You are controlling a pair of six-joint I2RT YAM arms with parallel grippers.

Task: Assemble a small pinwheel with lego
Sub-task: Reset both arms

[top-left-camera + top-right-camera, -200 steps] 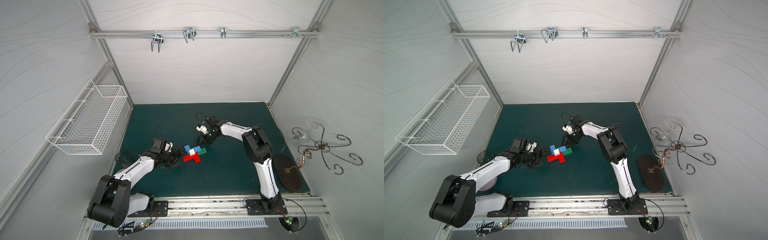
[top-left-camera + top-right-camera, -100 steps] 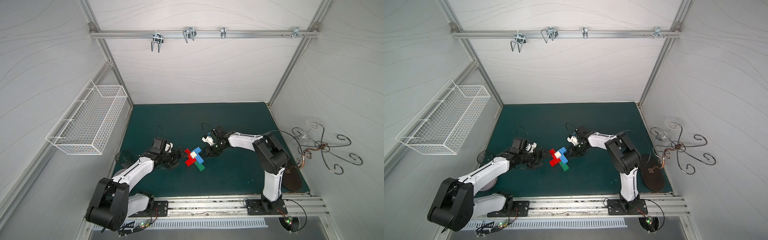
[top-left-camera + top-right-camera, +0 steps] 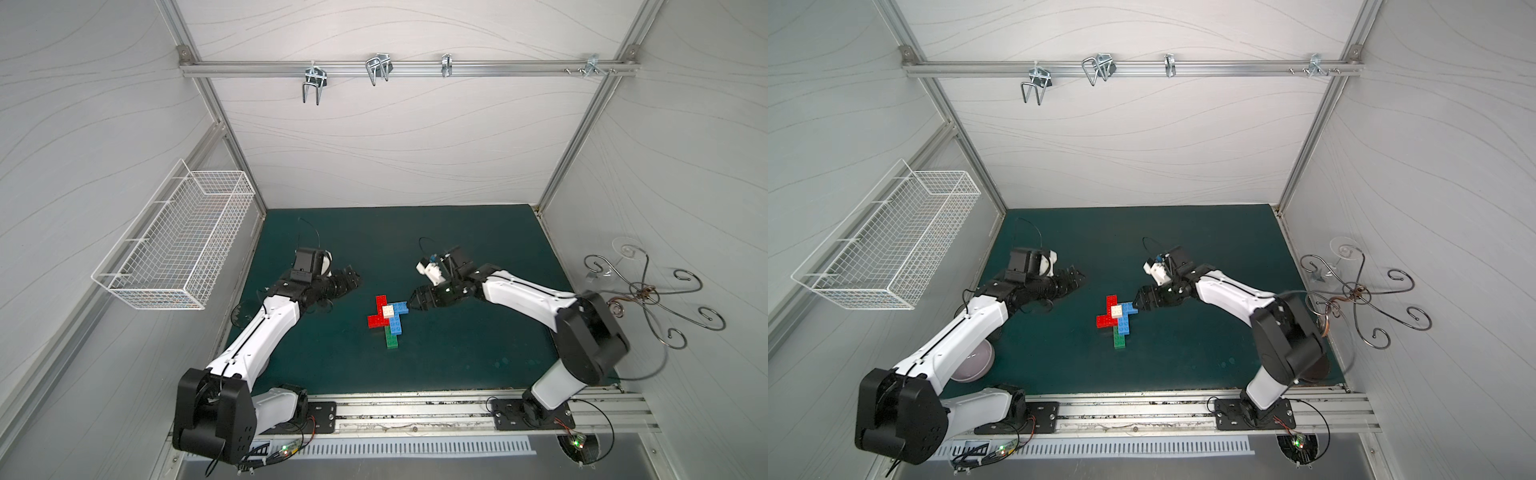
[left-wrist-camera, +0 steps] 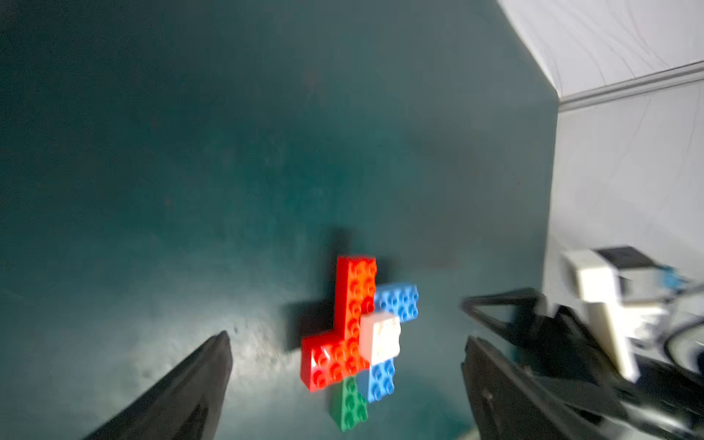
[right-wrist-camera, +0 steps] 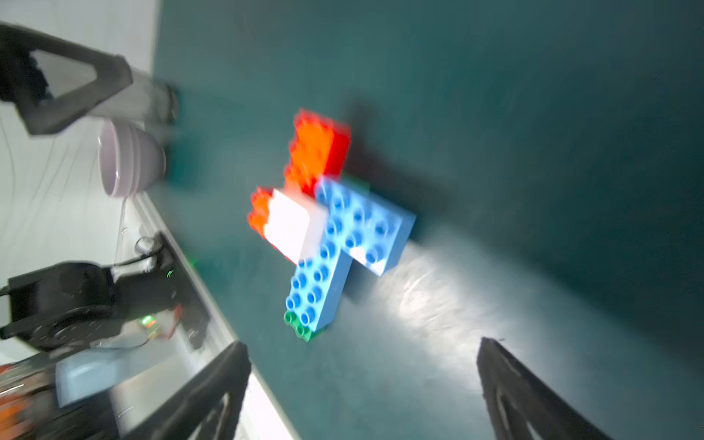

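1. Pinwheel (image 3: 388, 318) lay flat on the green tabletop (image 3: 457, 249) in a top view, about mid-way between the two arms. White brick (image 3: 388, 311) sat in the centre. Red arms (image 3: 379, 302) pointed to the back and to the robot's left, blue arms (image 3: 401, 308) to the right and front, and a green brick (image 3: 392, 338) stuck out at the front.
2. In the same view the left gripper (image 3: 353, 276) sat low and well apart from the pinwheel. The right gripper (image 3: 412, 303) had its tips just beside the blue arm. Contact could not be told from above. A wire basket (image 3: 178, 245) hung on the left wall.
3. The second top view gave the same layout: pinwheel (image 3: 1117, 320), left gripper (image 3: 1077, 276), right gripper (image 3: 1138, 303). A lilac bowl (image 3: 973, 365) showed partly under the left arm, near the front edge.
4. The left wrist view was blurred. Its own jaws were spread wide and held nothing. The pinwheel (image 4: 354, 335) lay on the tabletop ahead, between their lines and clear of both. The right gripper (image 4: 506, 312) was close to the pinwheel's far side.
5. The right wrist view was heavily blurred. Its own jaws were spread wide and empty. The pinwheel (image 5: 327, 228) lay ahead of them, not between the tips, with a gap visible to the blue arm. The bowl (image 5: 129, 160) and the left gripper (image 5: 68, 87) showed beyond it.
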